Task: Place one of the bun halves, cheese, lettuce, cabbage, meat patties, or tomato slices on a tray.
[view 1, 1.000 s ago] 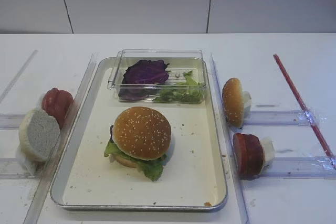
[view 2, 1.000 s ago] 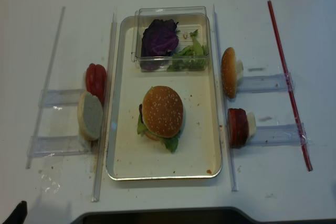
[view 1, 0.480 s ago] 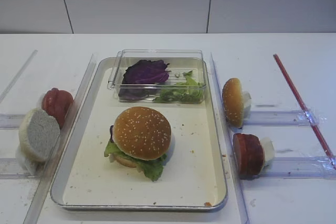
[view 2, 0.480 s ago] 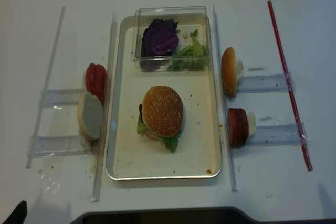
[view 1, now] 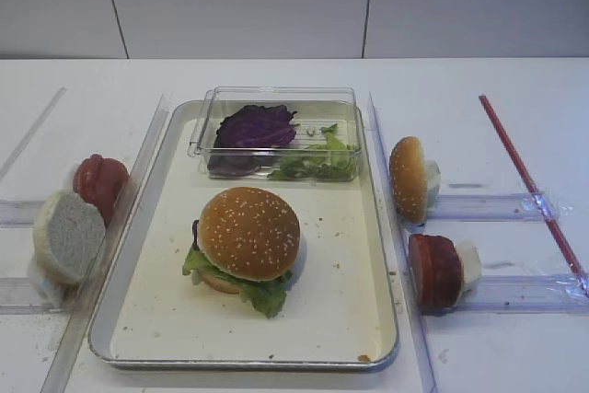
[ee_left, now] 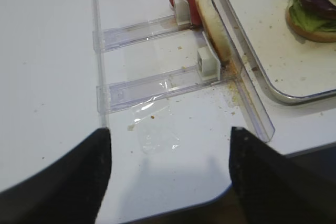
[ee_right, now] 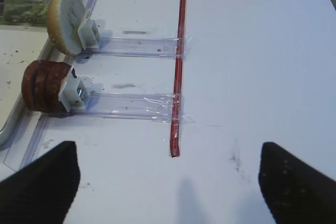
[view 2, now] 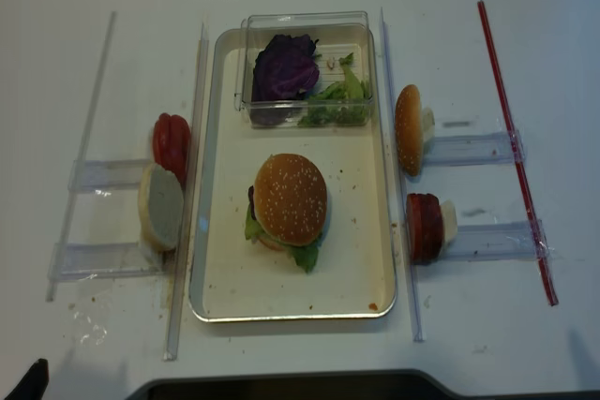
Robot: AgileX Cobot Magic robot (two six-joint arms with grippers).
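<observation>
A large cream tray holds a stacked burger topped by a sesame bun top, with lettuce poking out beneath it. At the tray's far end, a clear box holds purple cabbage and more lettuce. To the left of the tray stand tomato slices and a pale bun half. To the right stand a golden bun half and meat patties. My right gripper is open over bare table, right of the patties. My left gripper is open near the table's front edge, holding nothing.
Clear plastic rails run along both sides of the tray and hold the standing food. A red strip lies on the table at the right. Crumbs and a clear scrap lie by the left rails.
</observation>
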